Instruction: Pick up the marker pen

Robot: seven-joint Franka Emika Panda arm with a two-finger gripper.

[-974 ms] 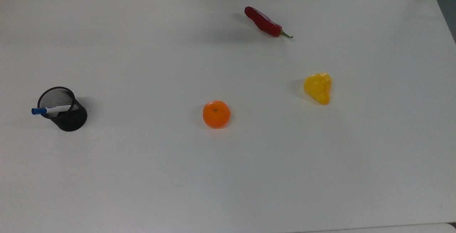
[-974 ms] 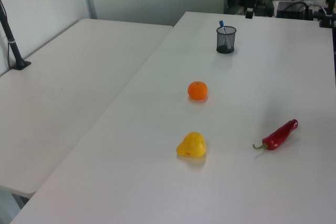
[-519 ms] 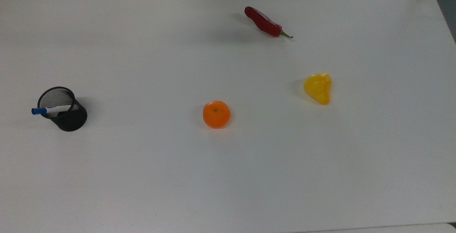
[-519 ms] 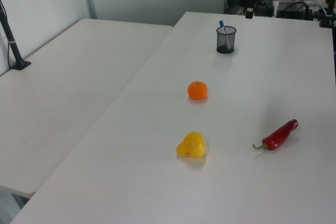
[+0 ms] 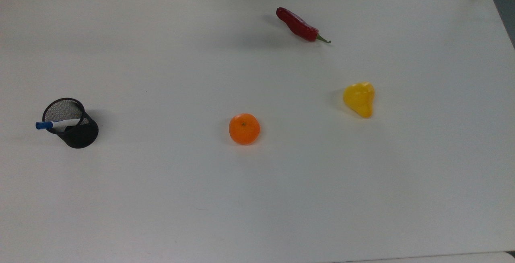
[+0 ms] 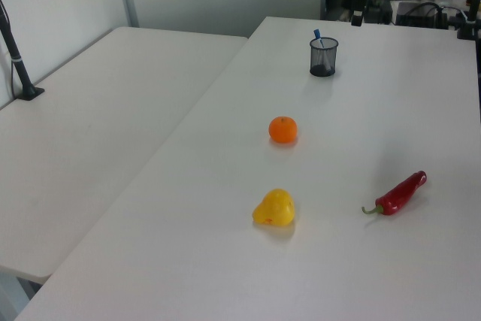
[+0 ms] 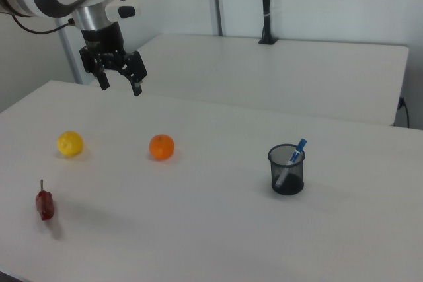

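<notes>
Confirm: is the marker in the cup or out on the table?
In. The marker stands slanted inside the black mesh cup, blue cap poking above the rim. The gripper hangs open high above the table, far from it.

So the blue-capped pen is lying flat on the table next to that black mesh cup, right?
Not quite. The pen is standing inside the black mesh cup, leaning on its rim with the blue cap poking out, as the right view shows. It is not lying on the table.

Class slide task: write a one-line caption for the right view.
Open end effector hangs above the white table; the marker pen leans in a mesh cup.
</notes>
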